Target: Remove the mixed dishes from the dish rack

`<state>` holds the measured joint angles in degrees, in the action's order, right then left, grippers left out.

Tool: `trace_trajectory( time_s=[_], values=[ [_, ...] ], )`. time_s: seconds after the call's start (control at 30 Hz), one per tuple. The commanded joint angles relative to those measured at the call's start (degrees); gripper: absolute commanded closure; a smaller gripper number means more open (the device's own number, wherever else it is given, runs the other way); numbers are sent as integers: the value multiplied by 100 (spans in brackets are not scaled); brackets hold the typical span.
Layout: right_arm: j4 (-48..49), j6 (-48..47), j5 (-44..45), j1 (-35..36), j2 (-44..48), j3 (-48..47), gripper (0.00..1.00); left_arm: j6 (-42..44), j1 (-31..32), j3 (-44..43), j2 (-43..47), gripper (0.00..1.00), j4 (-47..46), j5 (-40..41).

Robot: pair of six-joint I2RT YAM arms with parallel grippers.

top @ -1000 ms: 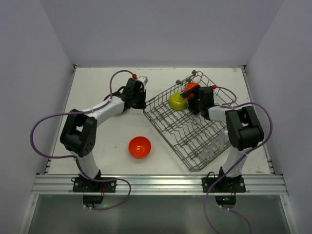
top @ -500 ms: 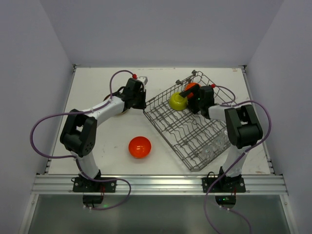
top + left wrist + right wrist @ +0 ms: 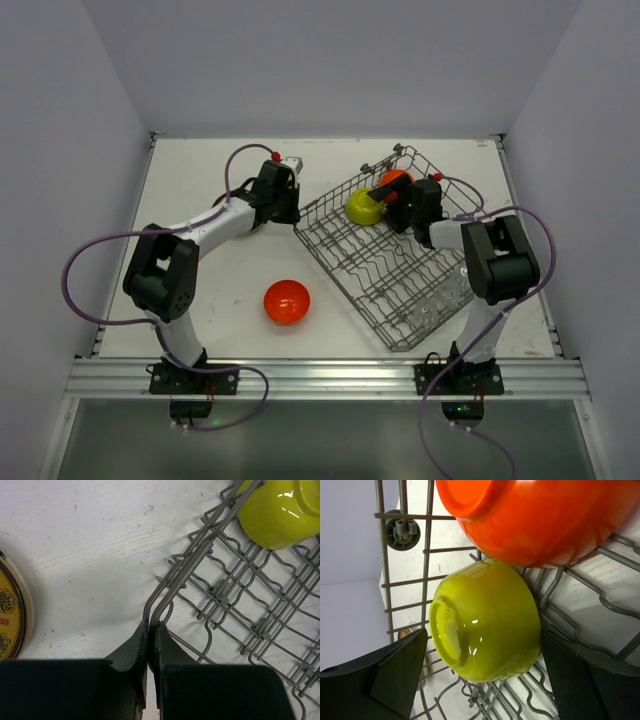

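The grey wire dish rack [image 3: 370, 262] lies at an angle on the right of the table. My left gripper [image 3: 293, 219] is shut on its near-left corner rim, as the left wrist view [image 3: 151, 626] shows. A yellow-green bowl [image 3: 362, 207] lies on its side in the rack's far end, with an orange bowl [image 3: 392, 180] behind it. My right gripper [image 3: 384, 205] is open, and in the right wrist view [image 3: 482, 640] its fingers stand on either side of the yellow-green bowl [image 3: 490, 620]. Clear glasses [image 3: 443, 292] sit at the rack's near end.
A second orange bowl [image 3: 287, 301] sits on the table in front of the left arm. A yellow-brown patterned plate [image 3: 10, 615] lies on the table left of the rack corner, mostly under my left arm. The table has walls at the back and both sides.
My right gripper has edged further in around the yellow-green bowl. The left arm and the rack have not moved.
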<state>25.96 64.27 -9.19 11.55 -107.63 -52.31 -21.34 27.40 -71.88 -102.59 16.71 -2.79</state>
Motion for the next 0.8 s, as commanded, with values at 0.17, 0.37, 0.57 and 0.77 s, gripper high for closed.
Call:
trace_trajectory(
  time_s=[0.17,0.37,0.57,0.77],
  values=[
    [1095,50,-584,-21,32,160,12,-81,82,130,-25,100,-45,-354],
    [1140,42,-601,-30,67,134,13,-81,90,121,-51,100,-45,-363],
    [1376,25,-699,-13,-65,125,29,-72,90,121,-51,100,-45,-354],
    [1483,138,-768,5,-109,160,36,-72,82,104,-95,100,-45,-398]
  ],
)
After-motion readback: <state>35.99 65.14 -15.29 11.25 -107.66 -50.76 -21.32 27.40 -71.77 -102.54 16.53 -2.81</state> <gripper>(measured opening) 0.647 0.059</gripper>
